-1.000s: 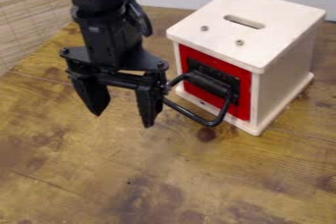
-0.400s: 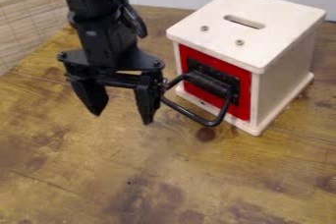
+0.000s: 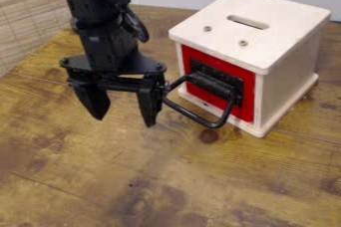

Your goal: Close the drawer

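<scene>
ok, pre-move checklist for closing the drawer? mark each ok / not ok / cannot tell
1. Black two-fingered gripper has nothing between its fingers: ok, they stand apart with bare tabletop showing in the gap.
2. Black loop handle in view on the glossy red drawer front: ok.
3. Cream wooden cabinet upright on the brown wood-grain table: ok.
4. Gripper clear of the handle: cannot tell, they look near each other and one view doesn't settle the gap.
5. Drawer fully shut: cannot tell from this angle.
</scene>
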You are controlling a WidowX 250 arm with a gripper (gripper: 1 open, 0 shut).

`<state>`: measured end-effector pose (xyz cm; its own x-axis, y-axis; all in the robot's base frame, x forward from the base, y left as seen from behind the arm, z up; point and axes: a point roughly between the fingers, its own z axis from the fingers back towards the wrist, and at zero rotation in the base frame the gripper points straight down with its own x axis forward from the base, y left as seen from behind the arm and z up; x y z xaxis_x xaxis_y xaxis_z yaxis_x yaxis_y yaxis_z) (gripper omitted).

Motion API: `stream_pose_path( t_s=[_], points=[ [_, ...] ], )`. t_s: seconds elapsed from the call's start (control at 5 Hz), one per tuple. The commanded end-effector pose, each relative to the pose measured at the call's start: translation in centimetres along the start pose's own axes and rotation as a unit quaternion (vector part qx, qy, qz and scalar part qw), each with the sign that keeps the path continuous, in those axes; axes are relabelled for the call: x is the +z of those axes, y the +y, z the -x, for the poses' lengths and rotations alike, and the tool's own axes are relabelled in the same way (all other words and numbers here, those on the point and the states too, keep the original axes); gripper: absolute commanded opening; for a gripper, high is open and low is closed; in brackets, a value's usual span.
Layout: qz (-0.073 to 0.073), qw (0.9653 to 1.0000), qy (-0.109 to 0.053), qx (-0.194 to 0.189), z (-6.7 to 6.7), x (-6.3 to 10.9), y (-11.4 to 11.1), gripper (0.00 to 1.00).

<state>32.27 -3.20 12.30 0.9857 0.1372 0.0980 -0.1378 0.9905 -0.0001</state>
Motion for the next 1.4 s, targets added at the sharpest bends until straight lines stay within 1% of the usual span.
stream_pose_path(
  t_s=[0.0,0.2,0.4,0.6,0.8,1.0,1.2],
  points=[
    [-0.009,0.9989,-0.037,-0.029,-0.2,2.0,1.0,1.00],
    [-0.026,0.9958,-0.059,-0.066,0.2,3.6,1.6,1.00],
    [-0.041,0.9932,-0.074,-0.080,0.4,4.9,2.1,1.00],
    [-0.057,0.9938,-0.051,-0.081,0.1,4.9,2.3,1.00],
    [-0.086,0.9937,-0.031,-0.065,-0.3,4.5,2.0,1.00],
    [-0.101,0.9926,-0.028,-0.062,-0.8,4.0,1.4,1.00],
    [-0.094,0.9920,-0.035,-0.078,0.2,4.9,0.3,1.00]
  ],
)
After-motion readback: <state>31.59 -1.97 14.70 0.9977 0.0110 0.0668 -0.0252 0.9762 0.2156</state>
